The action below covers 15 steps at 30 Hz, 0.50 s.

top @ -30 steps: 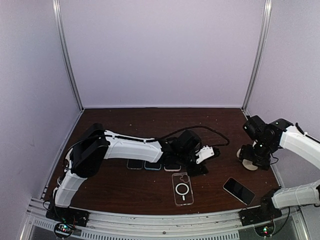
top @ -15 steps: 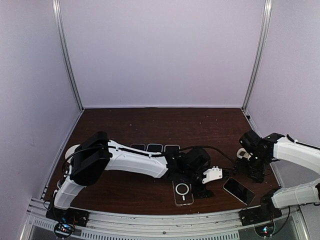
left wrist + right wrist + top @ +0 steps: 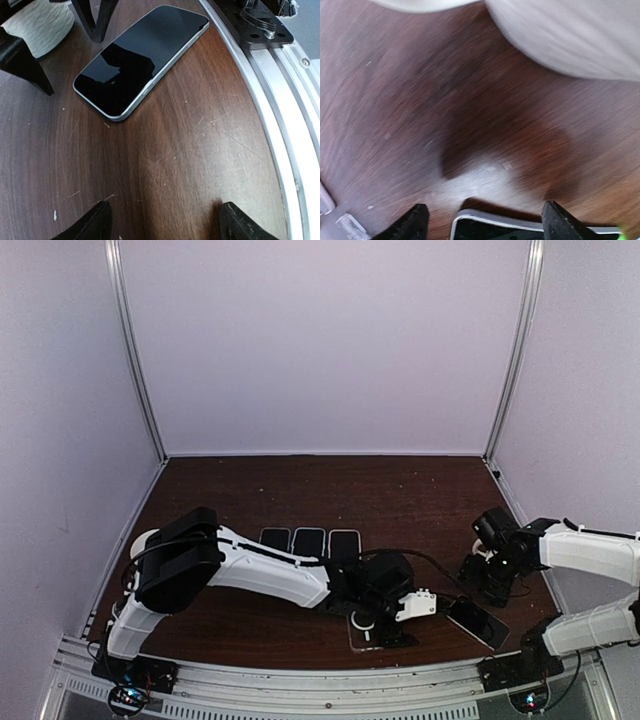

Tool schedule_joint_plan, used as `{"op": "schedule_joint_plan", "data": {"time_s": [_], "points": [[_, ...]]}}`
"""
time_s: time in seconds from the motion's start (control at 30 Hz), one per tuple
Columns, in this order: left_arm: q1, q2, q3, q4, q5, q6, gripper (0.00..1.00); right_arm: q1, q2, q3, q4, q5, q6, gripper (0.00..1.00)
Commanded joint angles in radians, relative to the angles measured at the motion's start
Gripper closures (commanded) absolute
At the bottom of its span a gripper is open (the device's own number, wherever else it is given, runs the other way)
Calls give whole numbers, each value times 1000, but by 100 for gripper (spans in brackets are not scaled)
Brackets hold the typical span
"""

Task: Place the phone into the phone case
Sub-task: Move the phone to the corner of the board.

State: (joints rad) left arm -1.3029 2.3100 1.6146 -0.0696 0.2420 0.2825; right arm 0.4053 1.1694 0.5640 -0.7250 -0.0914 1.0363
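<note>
Phone (image 3: 483, 624), black glass slab, silver-rimmed, lies flat lower right; left gripper (image 3: 165, 225) and right gripper (image 3: 482, 220) flank it open-jawed, empty, seemingly poised for pickup.

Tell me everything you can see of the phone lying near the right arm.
The phone is a slim slab with rounded corners, a glossy black screen, unlit and facing up, and a silvery rim that looks like metal. It lies flat on the dark wooden table, near the front right rail. Nothing grips it.
</note>
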Motion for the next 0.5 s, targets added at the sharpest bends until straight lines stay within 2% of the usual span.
{"op": "schedule_joint_plan", "data": {"time_s": [0.0,0.17,0.27,0.37,0.47], "points": [[-1,-78,-51,102,-32,18,22,65,-11,-80,29,-144,123,21],[2,-98,-53,89,-66,24,21,140,35,-16,-18,-118,140,24],[5,-103,-48,88,-68,23,21,145,19,71,-178,-12,111,25],[5,-104,-36,85,-63,23,21,81,-73,127,-274,71,84,25],[7,-105,-34,81,-68,17,21,-13,-119,149,-290,85,18,24]]}}
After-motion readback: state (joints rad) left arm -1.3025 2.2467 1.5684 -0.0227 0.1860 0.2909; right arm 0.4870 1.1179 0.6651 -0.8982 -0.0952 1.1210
